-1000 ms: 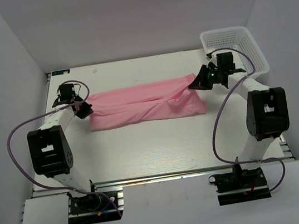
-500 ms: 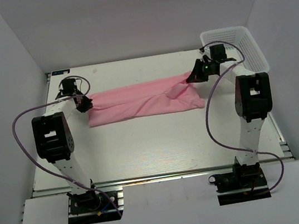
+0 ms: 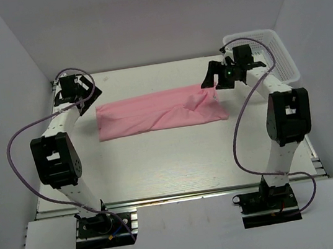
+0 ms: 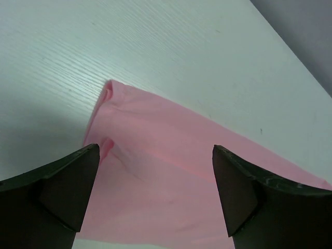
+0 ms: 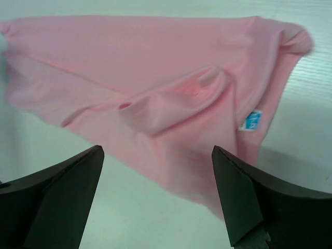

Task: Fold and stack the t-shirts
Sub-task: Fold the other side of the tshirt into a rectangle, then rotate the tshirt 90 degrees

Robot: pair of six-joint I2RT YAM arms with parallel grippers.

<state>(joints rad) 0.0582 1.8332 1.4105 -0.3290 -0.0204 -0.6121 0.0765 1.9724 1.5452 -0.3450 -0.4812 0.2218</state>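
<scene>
1. You had bare white wood-grain table (image 3: 160, 163) open between the arm bases and the cloth.
2. The shirt (image 3: 158, 112), thin soft pink, lay mid-table as a long flat band, puckered near its right end.
3. A second before, you held both ends pinched; now your left gripper (image 3: 80, 92) and right gripper (image 3: 209, 75) stood jaws apart, empty, just off each end.
4. The white mesh basket (image 3: 278, 51) sat in the far right corner.

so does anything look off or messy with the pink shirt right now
Yes. The light-pink thin-fabric t-shirt lies as a long folded band, but its right end is rumpled: a raised ridge of cloth puckers up there, so the fold does not lie flat. A small blue label shows at that end. Nothing looks spilled or torn.
</scene>
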